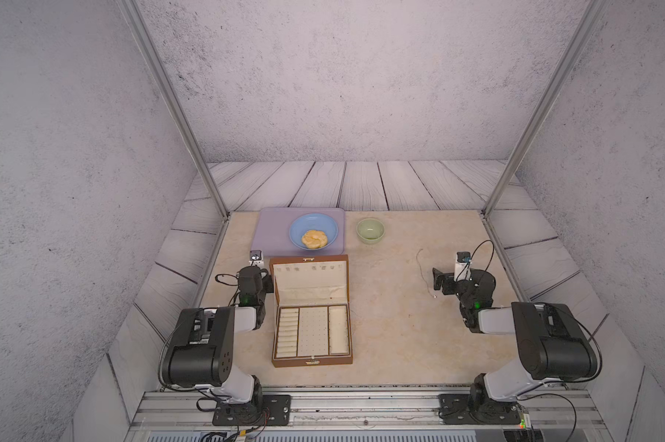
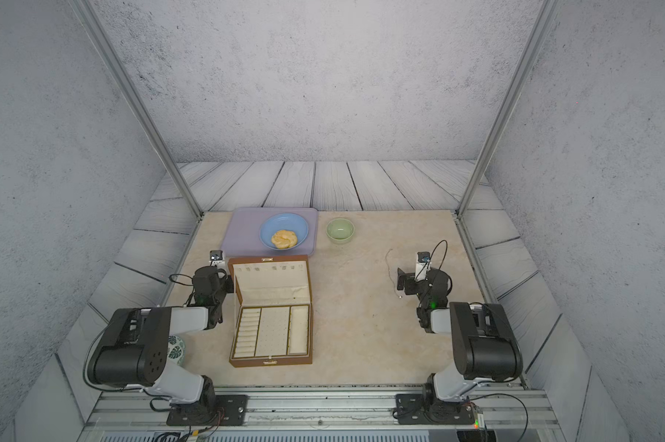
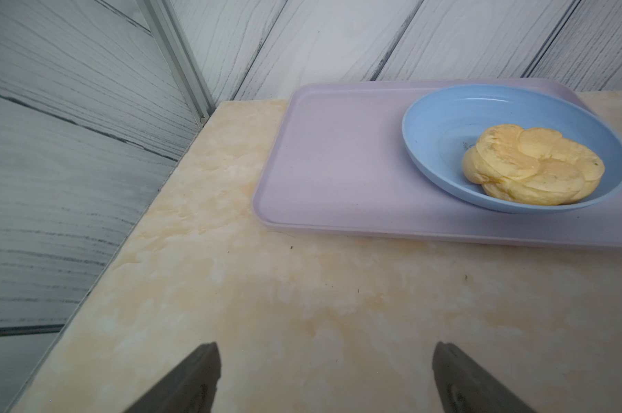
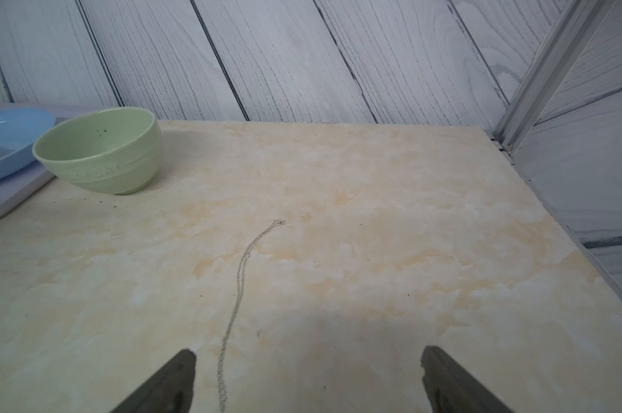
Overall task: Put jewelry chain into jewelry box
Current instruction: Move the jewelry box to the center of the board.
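**Jewelry chain** (image 4: 238, 286): lies loose and stretched on the table (image 1: 392, 336), well apart from the jewelry box (image 1: 312, 361), which stands open with its tray empty.
**Right hand** (image 4: 307, 352): wide open and holding nothing, the chain just inside one finger.
**Left hand** (image 3: 324, 345): wide open, idle beside the box.
**Step:** pre-grasp.
**Next, likely:** lower and pinch the thin chain against the table.

In a top view, you had the jewelry box (image 1: 312, 360) open at centre frame on the counter (image 1: 392, 344), its lid back toward the lilac tray (image 1: 271, 229). Your jewelry chain (image 1: 420, 272) lay right of centre, well apart from the box, with the right gripper (image 1: 440, 281) just to its right.
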Robot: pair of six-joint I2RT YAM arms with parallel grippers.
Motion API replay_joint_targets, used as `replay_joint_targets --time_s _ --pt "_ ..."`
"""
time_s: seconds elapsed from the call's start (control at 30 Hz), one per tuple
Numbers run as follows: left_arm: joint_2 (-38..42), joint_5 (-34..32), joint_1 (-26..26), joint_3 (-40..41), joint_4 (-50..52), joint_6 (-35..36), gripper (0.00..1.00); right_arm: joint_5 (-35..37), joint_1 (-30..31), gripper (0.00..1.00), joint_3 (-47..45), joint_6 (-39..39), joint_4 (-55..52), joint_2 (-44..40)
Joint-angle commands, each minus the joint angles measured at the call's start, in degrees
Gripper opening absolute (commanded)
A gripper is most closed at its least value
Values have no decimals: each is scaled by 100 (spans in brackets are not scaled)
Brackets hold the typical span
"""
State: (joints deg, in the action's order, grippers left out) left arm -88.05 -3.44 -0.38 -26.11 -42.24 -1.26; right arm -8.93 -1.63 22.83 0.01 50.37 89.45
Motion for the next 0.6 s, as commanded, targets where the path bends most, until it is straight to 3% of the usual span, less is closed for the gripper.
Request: replay_joint_targets --time_s 0.0,0.57 --pt "53 -61 -24 -70 -43 82 98 49 -1 99 73 34 -36 35" --pt "42 -23 -4 -83 -16 50 98 292 3 99 94 134 -47 40"
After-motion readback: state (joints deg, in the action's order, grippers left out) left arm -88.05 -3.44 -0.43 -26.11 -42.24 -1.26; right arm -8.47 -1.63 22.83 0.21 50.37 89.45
